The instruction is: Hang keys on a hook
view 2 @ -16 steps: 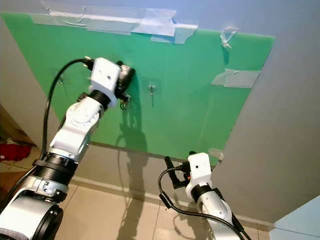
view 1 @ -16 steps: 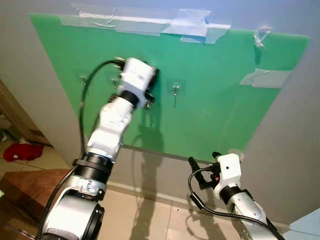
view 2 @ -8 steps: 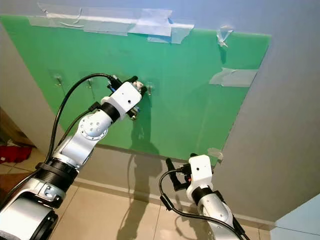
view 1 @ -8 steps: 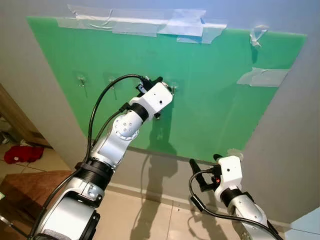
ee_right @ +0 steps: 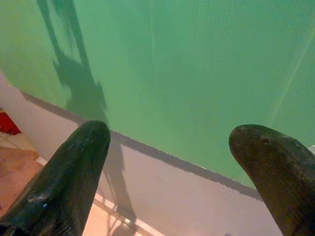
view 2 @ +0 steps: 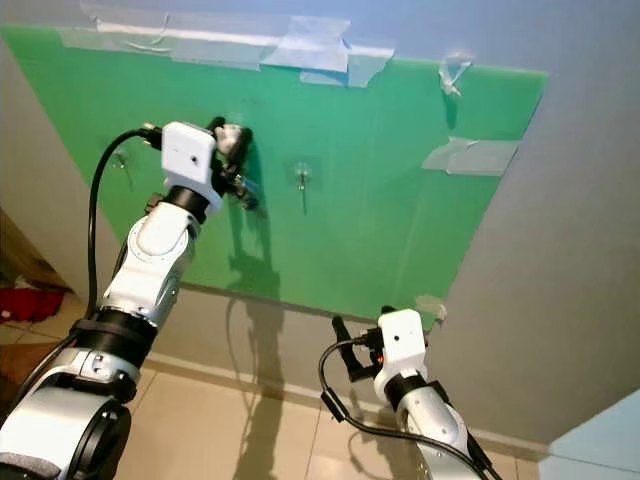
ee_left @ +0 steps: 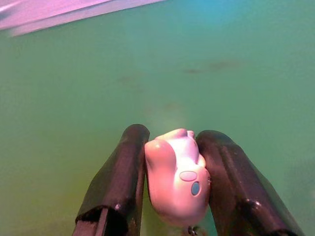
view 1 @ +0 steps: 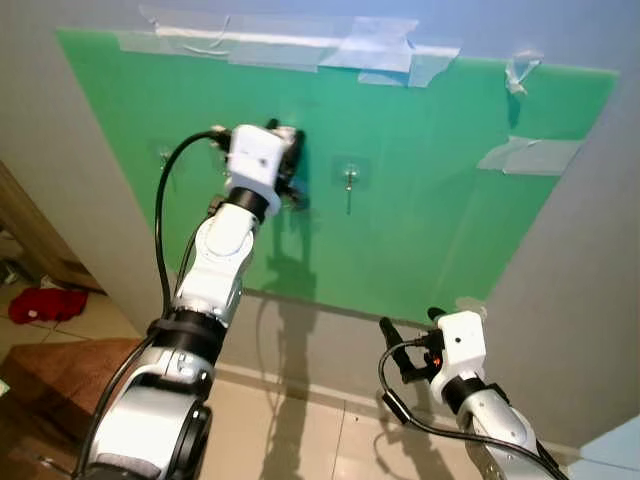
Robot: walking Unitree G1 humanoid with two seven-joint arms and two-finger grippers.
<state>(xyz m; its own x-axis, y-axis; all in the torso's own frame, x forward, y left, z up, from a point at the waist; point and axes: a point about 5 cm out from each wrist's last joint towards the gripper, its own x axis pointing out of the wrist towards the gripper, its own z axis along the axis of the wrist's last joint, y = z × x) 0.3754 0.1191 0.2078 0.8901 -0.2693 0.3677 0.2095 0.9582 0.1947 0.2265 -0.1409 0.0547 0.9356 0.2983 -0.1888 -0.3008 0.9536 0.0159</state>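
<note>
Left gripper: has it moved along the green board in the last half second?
Yes. The left gripper, holding the pink keychain charm, has swung to the robot's left, away from the clear wall hook it was covering, and slightly upward.

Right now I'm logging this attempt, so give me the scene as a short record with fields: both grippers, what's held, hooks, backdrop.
left gripper: raised against the green board, shut on the pink charm
held item: pink charm, a rounded figure pinched between both black fingers
right gripper: low, in front of the wall below the board, open, holding nothing
free hook: on the board, to the right of the left gripper, nothing hanging on it
board fixing: tape strips along the top edge
</note>
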